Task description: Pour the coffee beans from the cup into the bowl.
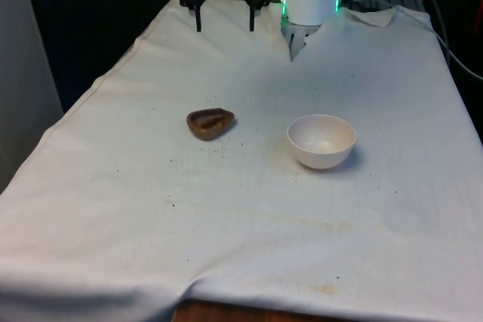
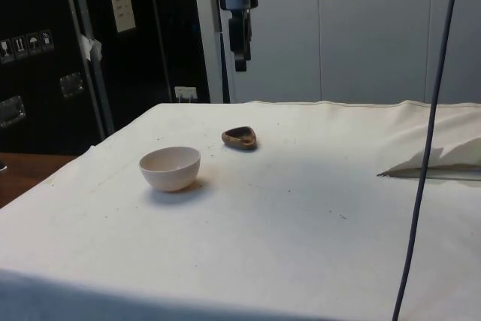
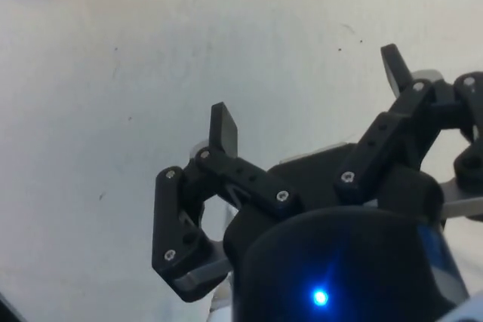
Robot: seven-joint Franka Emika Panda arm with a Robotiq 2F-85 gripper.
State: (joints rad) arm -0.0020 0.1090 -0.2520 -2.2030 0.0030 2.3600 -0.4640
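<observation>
Surface: table [image 1: 249, 216] under a white cloth [image 2: 301, 216], creased at the near corners, lightly stained, with dark specks scattered around the middle. Room: black curtains [image 1: 90, 5] at the far end in the front view; dark cabinets [image 2: 75, 50] and pale wall panels [image 2: 361, 28] behind in the side view.

1. My gripper [image 1: 225, 28]: black, two fingers, spread wide apart and holding nothing. It hangs high over the far end of the table, fingers pointing down, well clear of the cloth. In the wrist view [image 3: 309, 103] only bare cloth lies between the fingertips.

2. Cup [image 1: 210, 123]: small, brown, low and rounded, upright on the cloth near the middle of the table, towards the front view's left. Dark contents show inside; I cannot tell individual beans. A few dark crumbs lie on the cloth just beside it. It is well apart from my gripper.

3. Bowl [image 1: 321, 140]: white, round, upright, inside pale and bare. It stands near the cup, apart from it, on the front view's right.

4. Cable [image 2: 428, 133]: dark, hanging down across the side view.
</observation>
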